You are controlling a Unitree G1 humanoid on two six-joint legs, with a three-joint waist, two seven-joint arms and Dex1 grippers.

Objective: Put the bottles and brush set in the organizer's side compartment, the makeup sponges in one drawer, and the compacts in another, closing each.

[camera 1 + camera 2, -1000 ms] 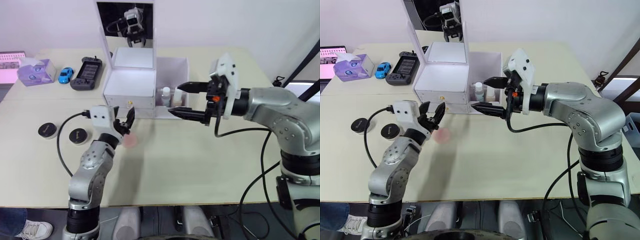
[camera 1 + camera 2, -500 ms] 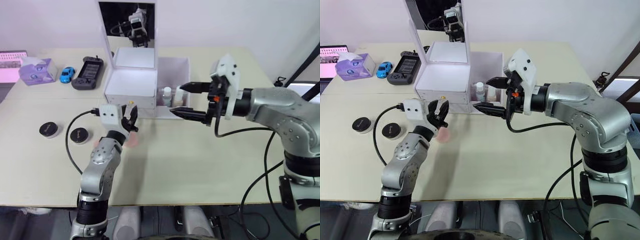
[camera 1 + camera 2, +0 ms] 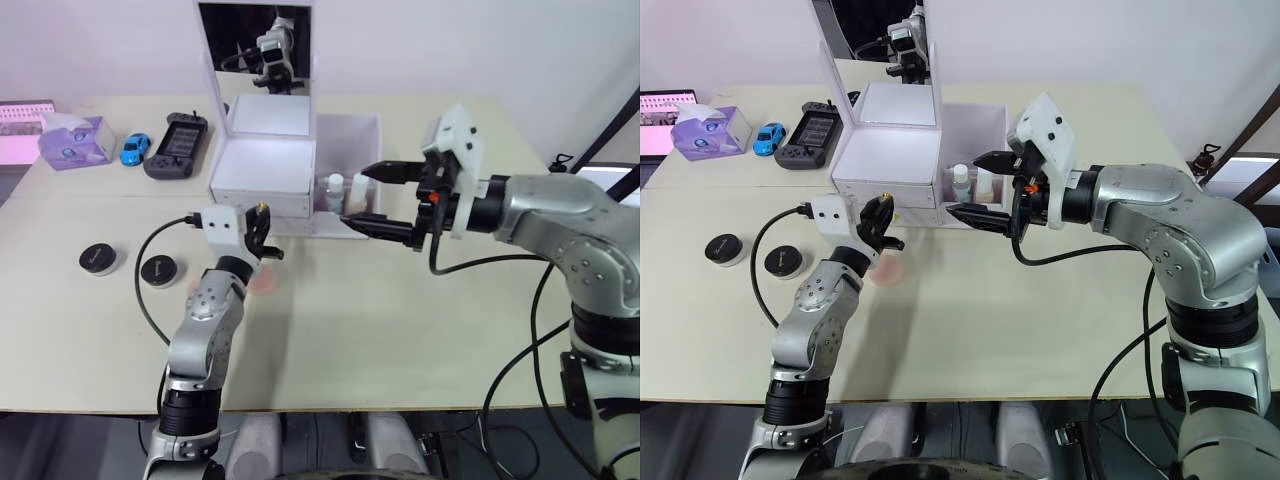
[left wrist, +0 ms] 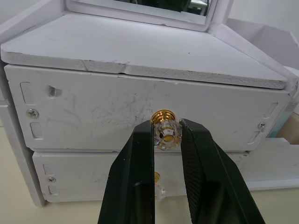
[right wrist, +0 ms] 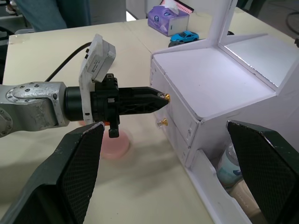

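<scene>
My left gripper is shut on the gold knob of the white organizer's top drawer, and both drawers are pushed in. Two pink makeup sponges lie on the table just below that gripper. Two black compacts sit to the left. Two white-capped bottles stand in the side compartment. My right gripper hovers open and wide in front of that compartment, holding nothing. The brush set is out of view.
At the table's far left are a purple tissue box, a blue toy car and a dark handheld game console. The organizer's upright mirror rises behind the drawers. Bare tabletop spreads in front of the organizer and to the right.
My left gripper moved from over a pink sponge to the top drawer and shut on its knob. The right arm has stayed where it was.
</scene>
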